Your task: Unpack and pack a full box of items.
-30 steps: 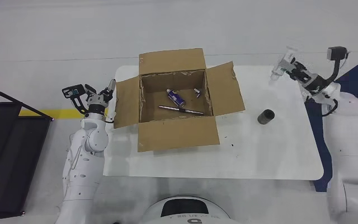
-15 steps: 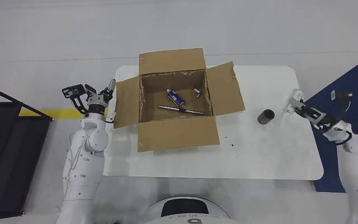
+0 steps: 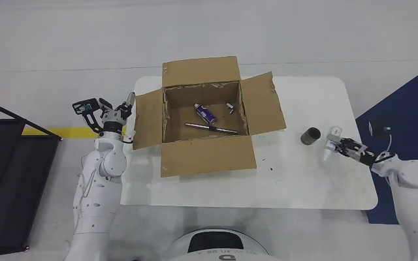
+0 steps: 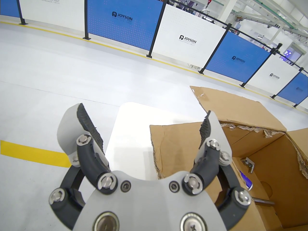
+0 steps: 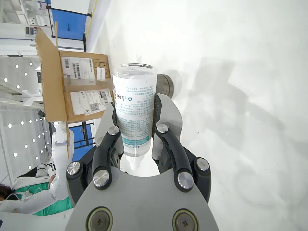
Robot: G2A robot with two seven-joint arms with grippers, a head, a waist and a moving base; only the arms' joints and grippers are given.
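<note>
1. My left gripper [image 4: 144, 112] hangs off the left edge of the table [image 3: 307, 179], just beside the left flap of the box [image 3: 206, 156]. Its fingers are spread wide, holding nothing.
2. The box sits open mid-table. Inside lie a blue-and-white can [image 3: 205, 113], a metal rod [image 3: 210, 128] and a small metal fitting [image 3: 230, 106].
3. A dark cylinder [image 3: 310, 136] stands right of the box, apart from it.
4. My right gripper [image 5: 134, 111] is clamped on a white bottle [image 5: 133, 92], just beside that cylinder, over the table's right part.

an industrial hall: blue and white partition panels [image 4: 125, 22] fence a pale floor [image 4: 60, 73] with a yellow line [image 4: 28, 153], roof beams [image 4: 259, 1] overhead.
</note>
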